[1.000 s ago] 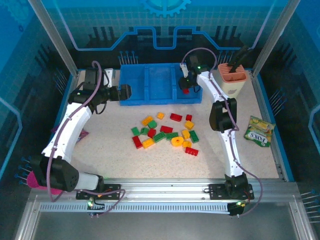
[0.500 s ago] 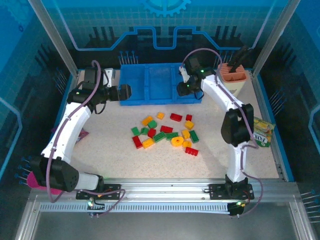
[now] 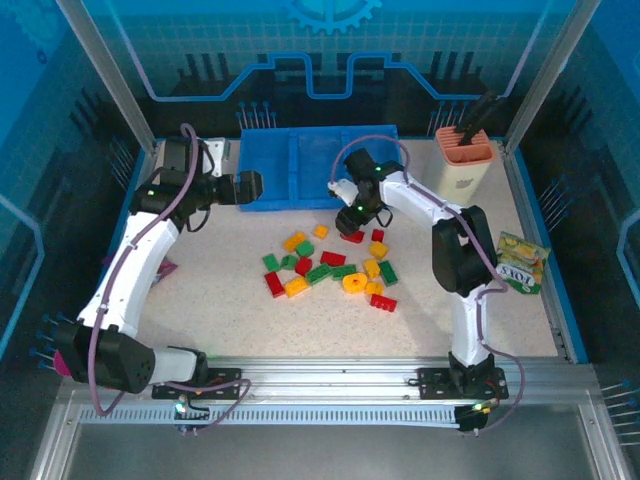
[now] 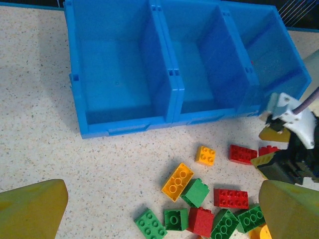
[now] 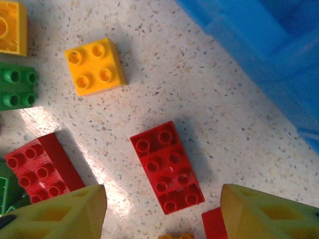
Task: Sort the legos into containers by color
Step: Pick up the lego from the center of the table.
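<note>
The blue three-compartment tray (image 3: 300, 165) stands at the back of the table, and its left and middle compartments (image 4: 119, 64) hold nothing. Red, green and yellow-orange legos (image 3: 330, 265) lie scattered in front of it. My right gripper (image 5: 162, 214) is open and low over the pile, its fingers either side of a red 2x4 brick (image 5: 167, 167) without touching it; from above that brick (image 3: 352, 236) lies just under the gripper (image 3: 350, 220). My left gripper (image 3: 255, 187) hovers open by the tray's left front corner, nothing between its fingers (image 4: 32, 206).
A yellow 2x2 brick (image 5: 95, 66) and another red brick (image 5: 42, 167) lie near the right gripper. The cream holder with an orange top (image 3: 463, 160) stands back right. A snack packet (image 3: 518, 262) lies at the right edge.
My right gripper has come from over the tray's right compartment, forward and left, to over the pile. The red brick it carried a second ago is gone from it. The left arm barely moved.
</note>
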Motion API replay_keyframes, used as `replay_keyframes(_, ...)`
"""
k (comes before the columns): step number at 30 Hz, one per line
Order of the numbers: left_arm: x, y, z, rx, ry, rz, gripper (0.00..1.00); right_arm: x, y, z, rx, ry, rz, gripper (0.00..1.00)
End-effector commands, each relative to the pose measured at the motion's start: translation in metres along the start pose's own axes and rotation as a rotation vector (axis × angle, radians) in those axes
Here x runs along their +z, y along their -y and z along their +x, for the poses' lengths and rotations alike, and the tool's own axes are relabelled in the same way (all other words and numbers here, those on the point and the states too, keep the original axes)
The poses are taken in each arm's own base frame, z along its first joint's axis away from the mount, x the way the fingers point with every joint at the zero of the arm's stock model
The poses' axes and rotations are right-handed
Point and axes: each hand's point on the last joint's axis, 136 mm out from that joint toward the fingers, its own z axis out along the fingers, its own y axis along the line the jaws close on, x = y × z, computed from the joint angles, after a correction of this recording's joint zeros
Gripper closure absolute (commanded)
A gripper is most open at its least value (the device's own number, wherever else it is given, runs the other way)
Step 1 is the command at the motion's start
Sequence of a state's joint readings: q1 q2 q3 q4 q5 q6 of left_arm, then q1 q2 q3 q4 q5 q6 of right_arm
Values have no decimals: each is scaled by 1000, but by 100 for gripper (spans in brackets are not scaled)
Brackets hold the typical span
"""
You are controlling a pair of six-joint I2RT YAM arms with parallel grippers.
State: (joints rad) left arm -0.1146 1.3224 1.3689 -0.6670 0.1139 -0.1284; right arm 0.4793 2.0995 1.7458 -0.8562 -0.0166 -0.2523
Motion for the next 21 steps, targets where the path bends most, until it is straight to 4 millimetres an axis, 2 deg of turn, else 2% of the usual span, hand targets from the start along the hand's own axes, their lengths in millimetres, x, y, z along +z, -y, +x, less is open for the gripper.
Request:
replay_keyframes(1, -5, 4, 0, 28, 23, 14, 1, 14, -12, 2, -161, -65, -17, 33)
replay_keyframes(7, -6, 2, -1, 32, 29, 4, 1, 35, -17, 10, -224, -130, -45, 30)
replay_keyframes(11, -5, 0, -1, 33, 30, -10, 1, 47, -10, 19, -237, -179, -18, 30)
replay_keyframes(13, -4, -1, -1, 34, 29, -15, 1, 53, -7, 24, -240, -202, -3, 38)
replay_keyframes(18, -2, -2, -2, 37, 19, -21, 0, 54, -3, 33, -230, -228, 16, 68)
replay_keyframes(21, -1, -3, -2, 41, 12, -26, 1, 38, 0, 33, -179, -204, 11, 74)
